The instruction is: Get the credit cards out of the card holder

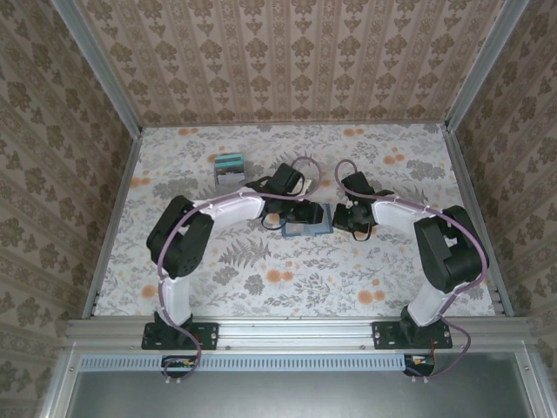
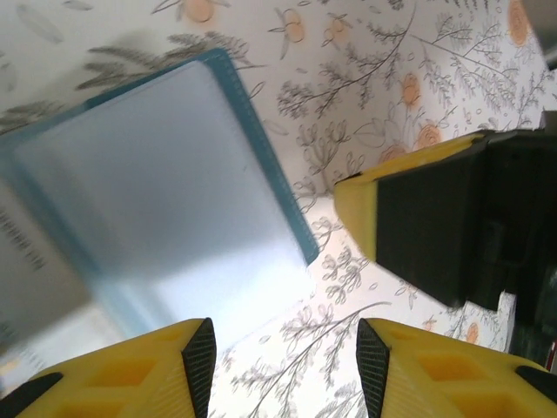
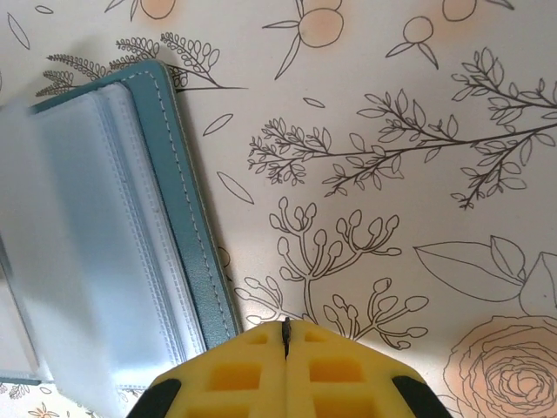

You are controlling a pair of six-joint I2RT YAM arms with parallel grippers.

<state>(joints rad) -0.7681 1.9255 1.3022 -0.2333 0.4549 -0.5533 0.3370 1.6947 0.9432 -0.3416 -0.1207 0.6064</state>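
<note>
The left end effector (image 2: 285,361) hangs released, its two yellow fingers parted with bare worktop (image 2: 409,52) between the pads and nothing gripped. Its left finger sits over the near corner of the card holder (image 2: 165,183); whether it touches cannot be told. The right end effector (image 3: 285,335) is clenched, tips pressed together on nothing, just beside the holder's stitched teal edge.

The card holder lies opened flat on the worktop between the two end effectors, clear sleeves (image 3: 78,226) facing up. In the left wrist view a grey printed face shows at the holder's left end, too blurred to name as a card. Near the back of the worktop, right beside the left arm, lies a grey rectangle (image 1: 230,168) with a teal band.

The step in hand appears to be the approach to a card: the holder is open, yet no card is gripped. The next move likely calls for the right end effector to pin the holder's edge while the left lowers its parted fingers onto an exposed card edge, closes, and draws it sideways out of its sleeve. The thin card leaves little margin.
</note>
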